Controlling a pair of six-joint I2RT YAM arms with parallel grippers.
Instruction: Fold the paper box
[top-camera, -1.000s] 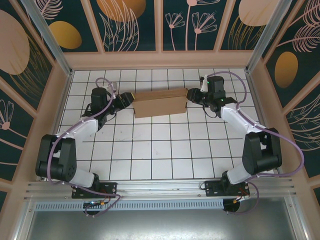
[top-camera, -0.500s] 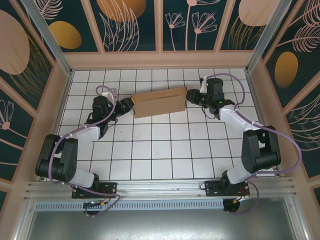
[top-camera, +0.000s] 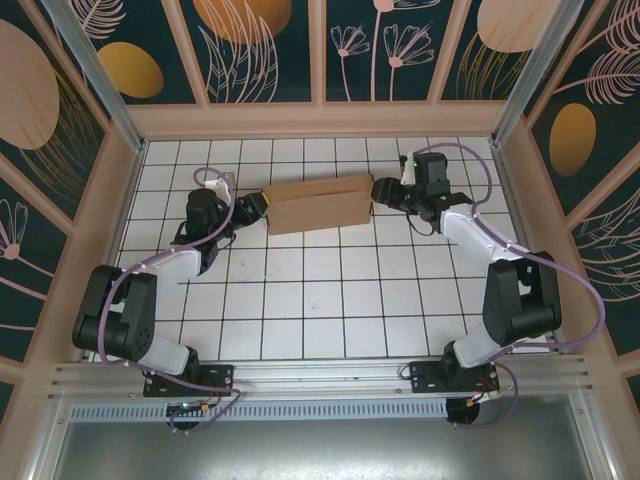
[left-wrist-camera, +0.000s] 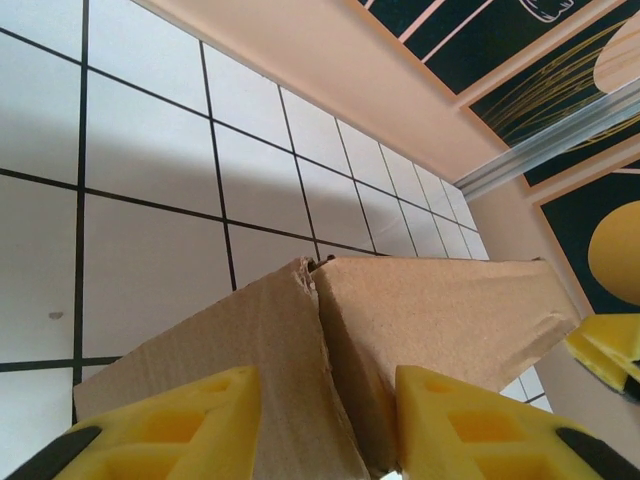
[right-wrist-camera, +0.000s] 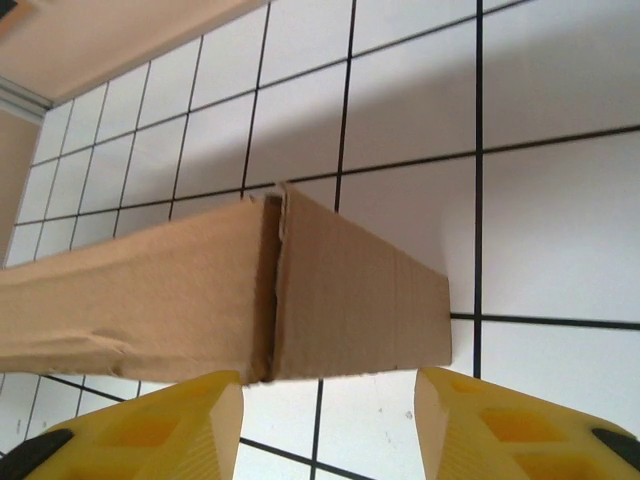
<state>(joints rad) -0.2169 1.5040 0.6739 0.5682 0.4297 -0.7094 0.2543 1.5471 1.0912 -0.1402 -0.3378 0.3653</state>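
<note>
The paper box (top-camera: 318, 206) is a long, flat brown cardboard box lying across the far middle of the tiled table. My left gripper (top-camera: 256, 208) is at its left end. In the left wrist view its yellow fingers (left-wrist-camera: 170, 425) stand apart, open, with the box's end flaps (left-wrist-camera: 300, 360) and their crease running between and under them. My right gripper (top-camera: 380, 190) is at the box's right end. In the right wrist view its fingers (right-wrist-camera: 150, 425) are spread wide, and the box's end panel (right-wrist-camera: 350, 300) lies just beyond the tips with bare tile between them.
The white tiled table (top-camera: 320, 300) is walled by a beige frame (top-camera: 320, 118) close behind the box and by side walls (top-camera: 110, 220). The right gripper's yellow fingertip (left-wrist-camera: 610, 350) shows at the box's far end in the left wrist view.
The left wrist has shifted slightly toward the near side while its gripper stays at the box's left end. The right gripper has edged a little left. The box has barely moved.
</note>
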